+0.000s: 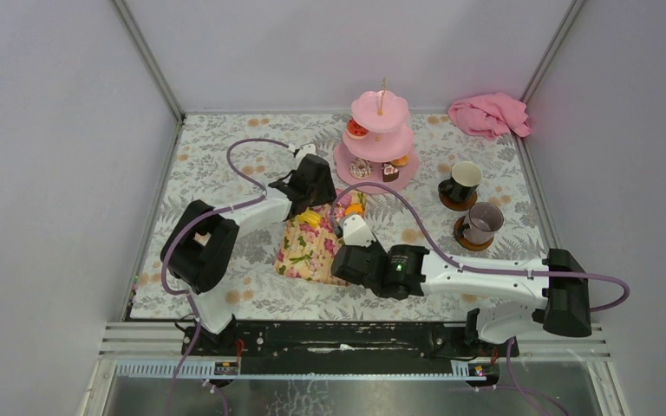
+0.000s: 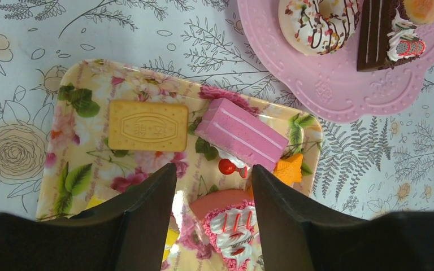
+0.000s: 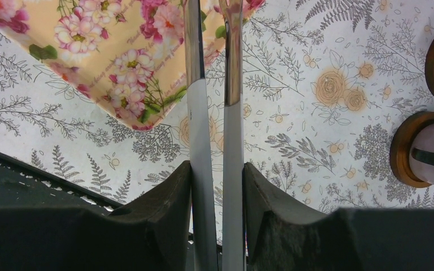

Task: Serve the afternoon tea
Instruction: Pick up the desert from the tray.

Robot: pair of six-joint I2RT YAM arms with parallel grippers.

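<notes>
— What is shown at the left of the counter [image 1: 225, 165]?

— The left arm is seen reached out over the far end of a floral tray [image 2: 79, 169]. Its jaws are held partly open and set astride a wedge-shaped pink cake [image 2: 231, 223] with white and red icing. A gap is left at one side, so nothing is gripped. Beyond that cake a tan biscuit [image 2: 147, 125] is laid flat on the tray, with a pink slab cake [image 2: 241, 134] just beside it. A small orange piece [image 2: 289, 170] is seen at the tray's right rim.

— And in the middle?

— The right jaws are closed on a pair of metal tongs [image 3: 196, 113]. The two arms of the tongs are pressed near together and pointed over the tray's edge. Their tips are cut off from view.

— What is found to the right?

— A pink three-tier stand [image 1: 380, 130] is set at the back. A sprinkled donut [image 2: 316, 22] and a chocolate slice [image 2: 378, 34] are laid on its lowest tier, and a red cake [image 1: 357, 130] on the middle tier. Right of the stand a black mug [image 1: 462, 182] and, nearer, a grey mug [image 1: 483, 223] are each stood upright on a brown coaster [image 3: 407, 149]. A pink cloth [image 1: 488, 114] is crumpled in the far right corner.
</notes>
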